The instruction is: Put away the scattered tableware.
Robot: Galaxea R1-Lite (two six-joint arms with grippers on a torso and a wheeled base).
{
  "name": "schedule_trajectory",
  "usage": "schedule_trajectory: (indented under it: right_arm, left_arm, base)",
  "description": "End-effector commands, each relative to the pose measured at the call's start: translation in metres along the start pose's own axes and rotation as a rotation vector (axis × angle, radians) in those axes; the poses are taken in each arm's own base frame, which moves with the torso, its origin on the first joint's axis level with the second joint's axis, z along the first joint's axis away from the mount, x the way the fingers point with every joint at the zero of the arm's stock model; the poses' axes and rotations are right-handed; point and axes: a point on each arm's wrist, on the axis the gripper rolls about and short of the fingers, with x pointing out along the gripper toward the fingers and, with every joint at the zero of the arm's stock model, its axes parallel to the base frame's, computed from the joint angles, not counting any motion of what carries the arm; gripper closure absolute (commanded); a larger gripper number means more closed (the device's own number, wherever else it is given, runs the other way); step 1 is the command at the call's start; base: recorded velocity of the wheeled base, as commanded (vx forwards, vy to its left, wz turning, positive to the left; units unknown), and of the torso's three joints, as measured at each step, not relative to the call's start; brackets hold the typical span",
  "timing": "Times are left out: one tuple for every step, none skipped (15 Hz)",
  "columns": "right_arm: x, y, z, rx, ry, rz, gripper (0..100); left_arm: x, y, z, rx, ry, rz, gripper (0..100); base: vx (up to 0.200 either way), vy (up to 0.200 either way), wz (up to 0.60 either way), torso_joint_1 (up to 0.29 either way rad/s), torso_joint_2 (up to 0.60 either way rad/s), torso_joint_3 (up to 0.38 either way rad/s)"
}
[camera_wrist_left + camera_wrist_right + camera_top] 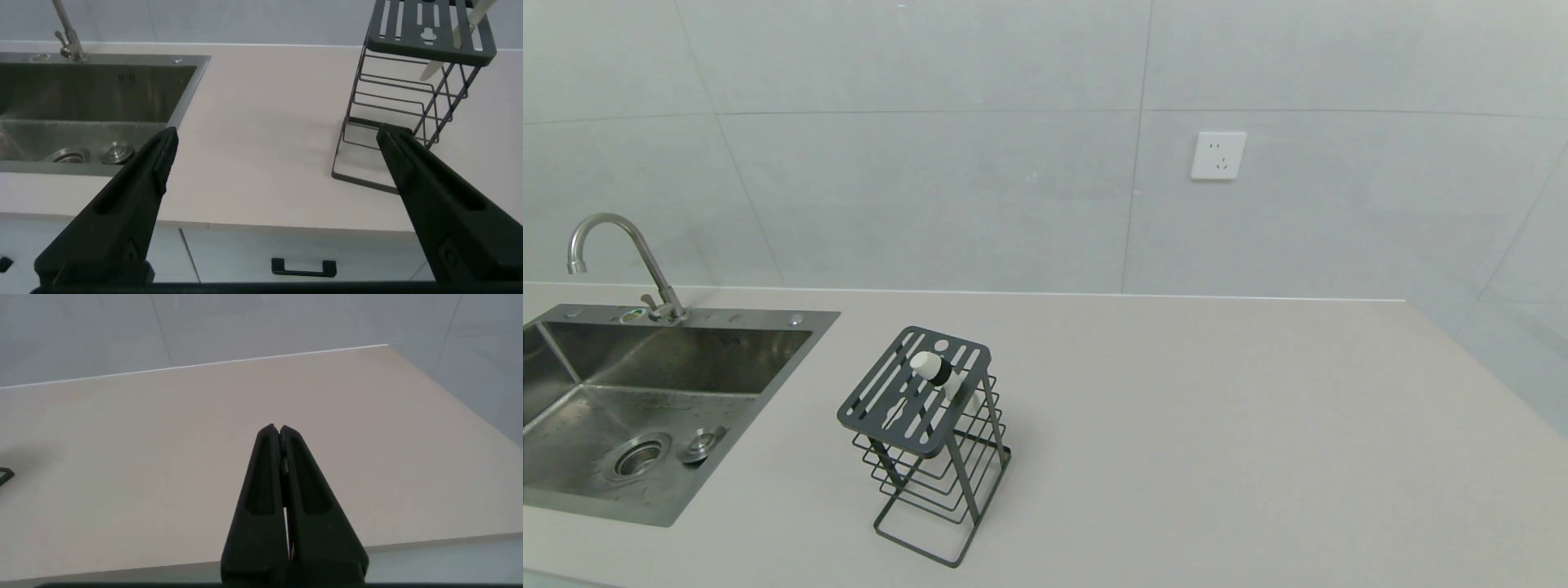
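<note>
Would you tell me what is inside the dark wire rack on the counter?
One white-handled utensil stands tilted in a top slot of the rack; the slotted top partly covers its lower part.

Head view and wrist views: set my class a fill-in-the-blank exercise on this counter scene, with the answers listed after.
The wire rack holds a utensil with a ____ handle.
The left hand, fingers spread wide, is ____.
The right hand, fingers pressed together, is ____.
In the head view, the sink lies on the rack's ____ side.
Missing words: white, open, shut, left.
</note>
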Motion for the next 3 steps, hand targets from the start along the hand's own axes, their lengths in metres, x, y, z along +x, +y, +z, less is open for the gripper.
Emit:
schedule_trajectory:
  right_arm:
    - [0.0001,0.0001,-0.0003,-0.004,0.001,0.006,100]
    - [-0.0001,0.0002,-0.0003,-0.012,0.005,0.009,100]
    - [-0.0001,0.0002,-0.0003,-0.031,0.005,0.009,100]
  left_arm:
    - [0.0,0.0,0.0,0.0,0.0,0.0,0]
    - [0.0,0.0,0.0,0.0,0.0,0.0,0]
    - [0.0,0.0,0.0,0.0,0.0,0.0,0]
  base:
    - [0.0,0.0,0.0,0.0,0.0,0.0]
    - [0.0,0.0,0.0,0.0,0.0,0.0]
    - [0.0,0.0,0.0,0.0,0.0,0.0]
